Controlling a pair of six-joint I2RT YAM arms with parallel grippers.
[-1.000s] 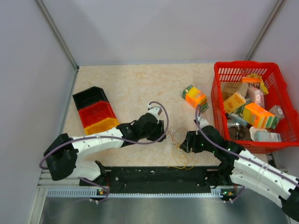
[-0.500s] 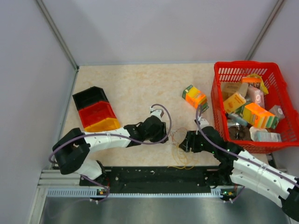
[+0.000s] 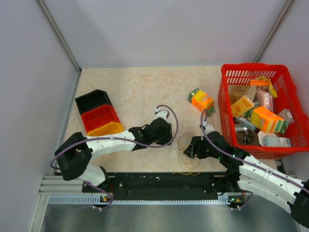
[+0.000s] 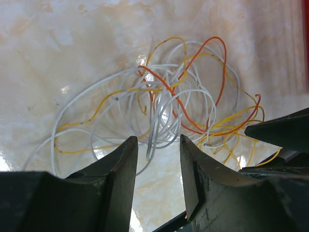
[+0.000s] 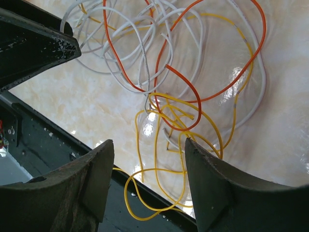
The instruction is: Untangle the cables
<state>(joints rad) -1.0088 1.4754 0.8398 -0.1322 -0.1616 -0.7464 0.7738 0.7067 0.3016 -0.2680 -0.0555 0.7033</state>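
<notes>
Lower centre of the overhead view, I find the cables (image 3: 185, 151) lying as one loose tangle on the table (image 3: 140, 92), between the two grippers and near the table's bottom edge.

Left gripper (image 3: 172, 140): I see it at the tangle's left margin. The left wrist view shows its tips (image 4: 157, 145) parted by a narrow gap. White strands run down into that gap, and I cannot confirm contact. White, yellow and orange loops (image 4: 169, 106) fill the middle of that frame.

Right gripper (image 3: 189, 151): I see it at the tangle's right margin. Its wrist view shows the tips (image 5: 147, 145) set wide apart, with yellow loops (image 5: 164, 121) lying on the table between them and nothing clamped.

A red basket (image 3: 227, 104) of packaged goods stands at the right of the overhead frame, and stacked bins (image 3: 99, 116) sit at the left.
</notes>
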